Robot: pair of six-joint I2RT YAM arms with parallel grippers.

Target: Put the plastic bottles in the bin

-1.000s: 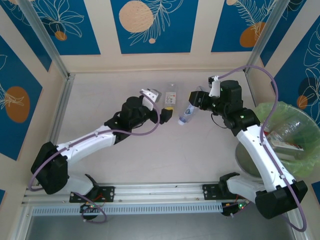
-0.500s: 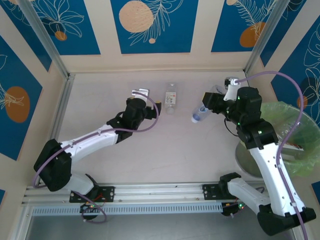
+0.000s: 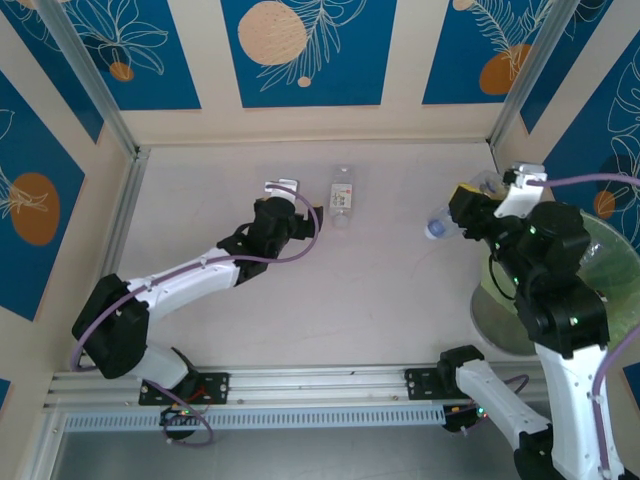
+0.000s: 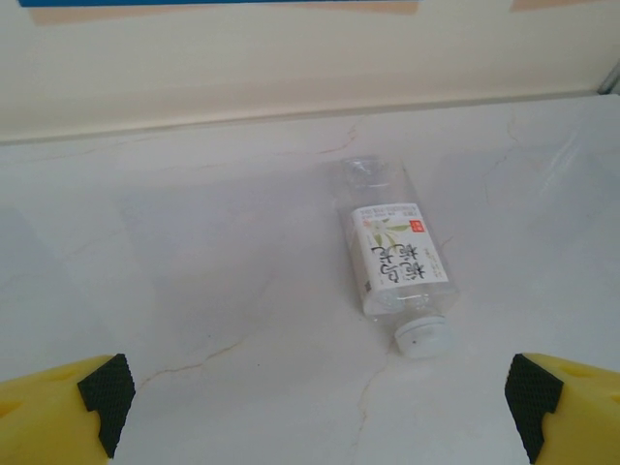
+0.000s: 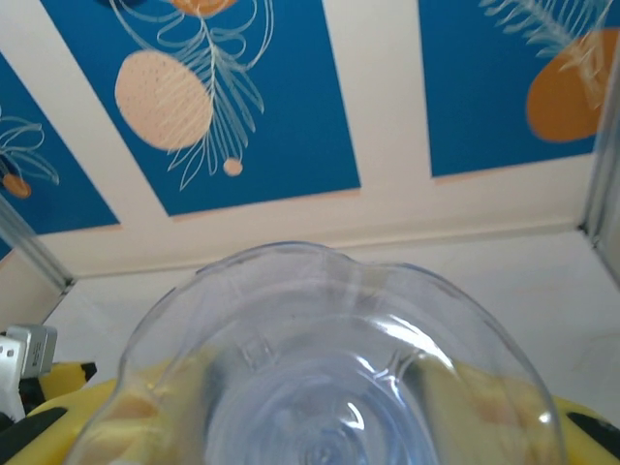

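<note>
One bottle (image 3: 438, 222) is clamped in the right hand (image 3: 468, 208), held above the surface (image 3: 380, 290) just left of the bin (image 3: 615, 260). A second bottle (image 4: 392, 257) lies flat on the surface ahead of the left hand (image 4: 315, 402), whose fingers gape wide, touching nothing.

The table (image 3: 380, 300) had a pale, marble-like top with faint veins, evenly lit. Behind it and on both sides rose cream walls (image 3: 403, 60) set with blue panels (image 3: 340, 75) bearing orange discs and white leaf outlines. Aluminium posts (image 3: 88, 85) stood at its back corners, and an aluminium rail (image 3: 320, 380) ran along its near edge.
</note>
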